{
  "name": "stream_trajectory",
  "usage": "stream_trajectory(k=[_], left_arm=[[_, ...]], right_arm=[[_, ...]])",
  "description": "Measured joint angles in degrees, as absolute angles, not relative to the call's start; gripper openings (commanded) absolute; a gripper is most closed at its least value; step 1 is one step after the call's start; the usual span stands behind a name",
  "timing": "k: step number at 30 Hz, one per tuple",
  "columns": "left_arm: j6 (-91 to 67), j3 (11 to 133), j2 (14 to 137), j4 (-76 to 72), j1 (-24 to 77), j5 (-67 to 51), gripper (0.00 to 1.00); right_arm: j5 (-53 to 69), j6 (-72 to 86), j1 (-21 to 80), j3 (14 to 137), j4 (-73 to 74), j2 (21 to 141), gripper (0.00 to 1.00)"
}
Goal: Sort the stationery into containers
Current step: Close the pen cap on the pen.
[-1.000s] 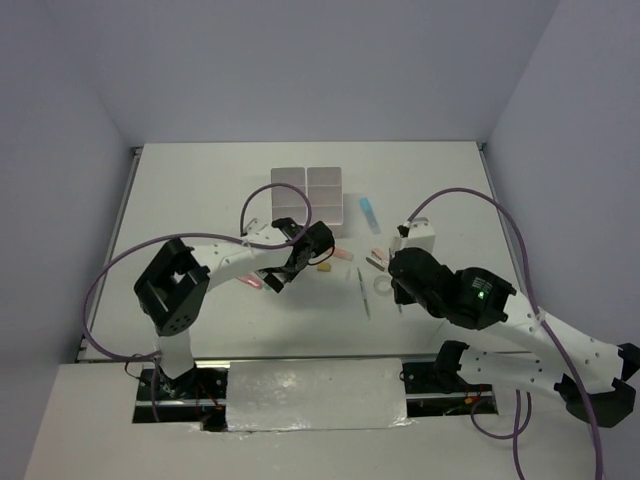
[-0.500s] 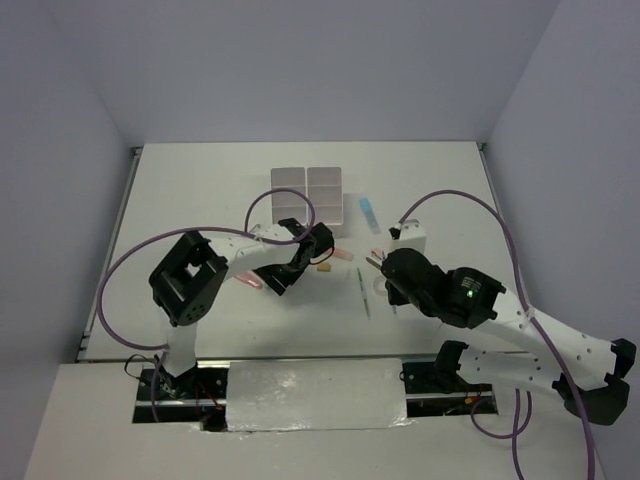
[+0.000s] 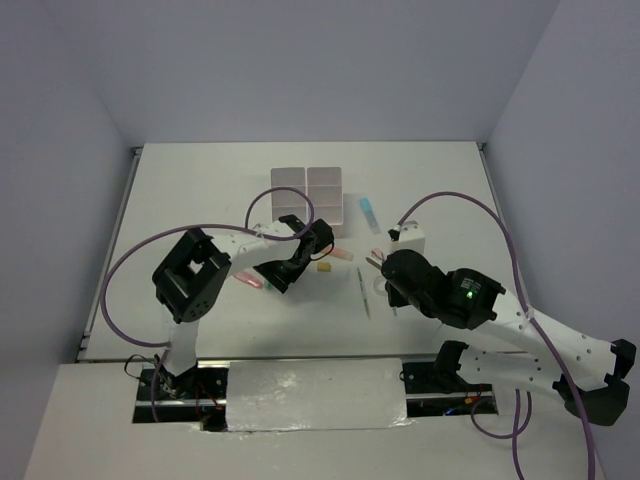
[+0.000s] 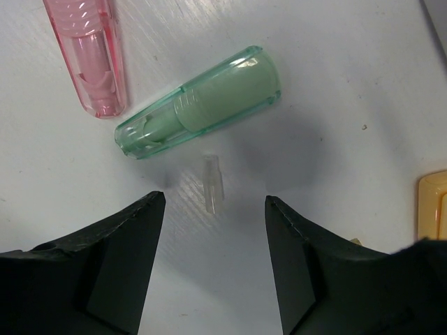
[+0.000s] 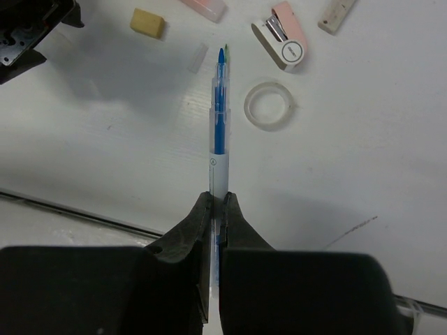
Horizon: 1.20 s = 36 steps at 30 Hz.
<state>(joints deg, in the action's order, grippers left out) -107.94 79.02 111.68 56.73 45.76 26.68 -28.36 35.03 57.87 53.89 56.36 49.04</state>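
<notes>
My left gripper (image 4: 215,209) is open just above the table, with a small clear cap (image 4: 213,185) between its fingertips. A green marker (image 4: 202,101) and a pink marker (image 4: 87,56) lie just beyond it. In the top view it (image 3: 285,274) sits in front of the white containers (image 3: 308,200). My right gripper (image 5: 217,199) is shut on a thin blue pen (image 5: 218,125), which points away from it beside a green pen tip (image 5: 226,50). A tape ring (image 5: 269,106), a pink stapler (image 5: 286,38) and a tan eraser (image 5: 147,22) lie around it. The right gripper (image 3: 385,285) hides part of the ring from above.
A blue marker (image 3: 370,210) lies right of the containers. A thin green pen (image 3: 363,290) lies on the table between the arms. An orange item (image 4: 433,206) shows at the right edge of the left wrist view. Both arms' purple cables loop over the table.
My right gripper has stayed nearly in place with the blue pen and now covers part of the tape ring in the top view. My left arm's elbow has shifted right; its gripper stays open.
</notes>
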Motion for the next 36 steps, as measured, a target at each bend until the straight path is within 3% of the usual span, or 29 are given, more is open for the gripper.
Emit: stream_trajectory(k=[22,28,33,36], left_arm=[[-108.03,77.58,112.33,55.61,44.99,25.32,0.63],[-108.2,77.45,112.27,55.09,44.62,25.28,0.47],[-108.18,76.07,111.39,54.19,44.49,25.3,0.45],[-107.9,74.96,110.69,53.78,44.49,25.17,0.25]], right_arm=[[-27.79,34.85,57.84,52.86,55.29,48.84,0.0],[-27.75,34.85,57.84,52.86,55.27,48.82,0.0],[-27.57,34.85,57.84,52.86,55.24,48.82,0.0],[-27.57,34.85,57.87,52.86,55.24,48.82,0.0]])
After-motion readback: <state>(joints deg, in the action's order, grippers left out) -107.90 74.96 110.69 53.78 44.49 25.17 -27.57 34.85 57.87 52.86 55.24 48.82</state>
